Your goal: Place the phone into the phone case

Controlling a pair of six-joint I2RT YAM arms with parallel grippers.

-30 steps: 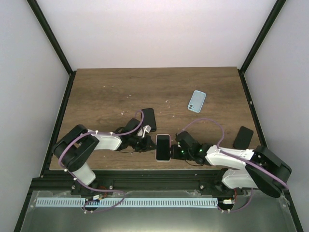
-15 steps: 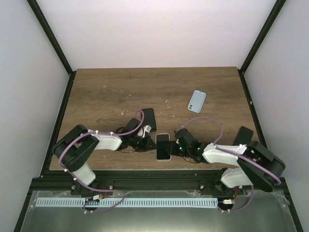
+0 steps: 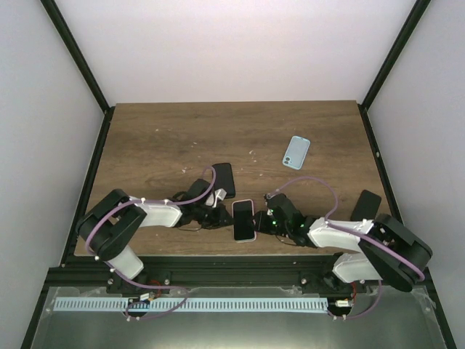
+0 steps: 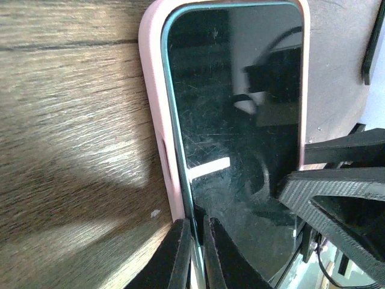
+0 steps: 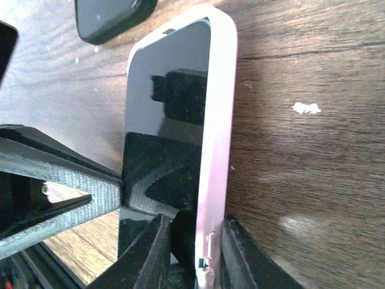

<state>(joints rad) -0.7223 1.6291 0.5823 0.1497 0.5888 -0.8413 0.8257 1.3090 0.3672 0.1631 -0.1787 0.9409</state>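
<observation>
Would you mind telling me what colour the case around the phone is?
Pale pink case, clearest in the left wrist view.

Right end effector (image 3: 261, 220) moved left, narrowing onto right edge of phone (image 3: 243, 219); phone shifted slightly left.

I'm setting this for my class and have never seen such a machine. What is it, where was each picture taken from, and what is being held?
Two robot arms are bolted at the near edge of a table. The wide picture looks down from above; the other two come from a camera on each wrist. Mid-table lies a phone in a pink case. The left gripper pinches one long edge of it and the right gripper is closing on the other. A light blue case and two dark flat items lie apart, untouched.
</observation>
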